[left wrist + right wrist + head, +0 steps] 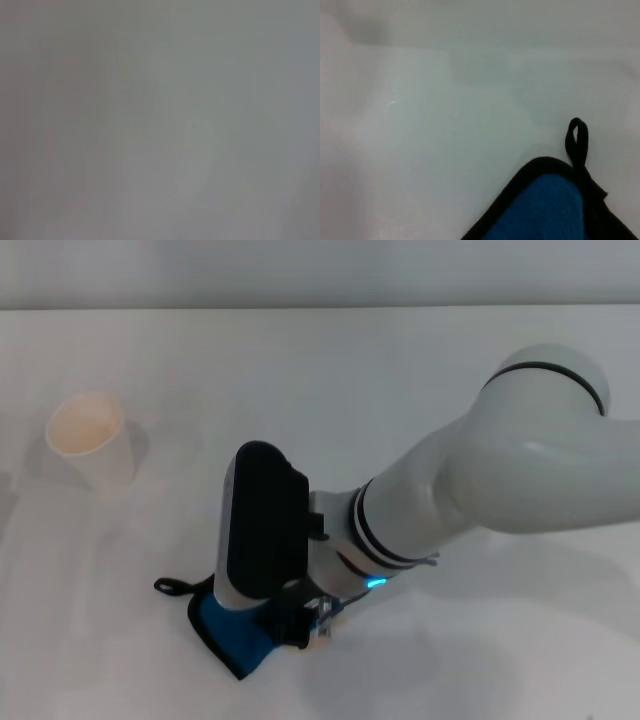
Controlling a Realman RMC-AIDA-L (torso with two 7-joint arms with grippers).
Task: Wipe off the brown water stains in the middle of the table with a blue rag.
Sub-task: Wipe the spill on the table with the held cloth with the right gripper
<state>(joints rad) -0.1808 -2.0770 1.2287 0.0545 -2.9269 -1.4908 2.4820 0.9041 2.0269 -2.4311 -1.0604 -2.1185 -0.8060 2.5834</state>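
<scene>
The blue rag (228,638) lies on the white table (420,370) near its front, left of centre, with its black loop (172,587) pointing left. My right arm reaches in from the right, and its gripper (300,628) sits low on the rag's right part, shut on it. The black wrist body hides most of the grip. In the right wrist view a rag corner (545,210) and the loop (577,137) rest on bare table (445,125). The brown water stains show faintly beside my right gripper. My left gripper shows in no view.
A white paper cup (92,440) with a beige inside stands at the table's far left. The left wrist view shows only a plain grey surface (160,120).
</scene>
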